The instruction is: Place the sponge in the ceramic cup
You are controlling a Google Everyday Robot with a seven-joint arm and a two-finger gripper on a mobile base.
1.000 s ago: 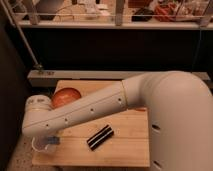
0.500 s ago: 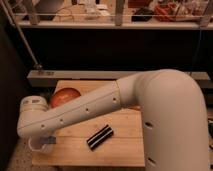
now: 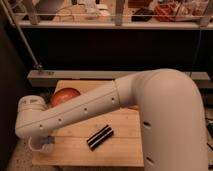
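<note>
Camera view: the tool [image 3: 43, 138] hangs under the arm's end at a front corner of the desk [image 3: 125, 150]; I cannot tell its state. I cannot make out whether the sponge [image 3: 48, 142] touches the rim of the ceramic cup [image 3: 34, 145]. If it snags there, it could tip the cup over the edge.

Lab workspace: cluttered shelf [image 3: 100, 11], wooden table [image 3: 75, 150], gripper [image 3: 44, 141] well above its corner.

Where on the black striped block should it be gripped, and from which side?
Set the jaws across its narrow width at mid-length, from above: the black striped block lies flat, diagonal, unobstructed. The gripper is well above the table's front-left corner.
</note>
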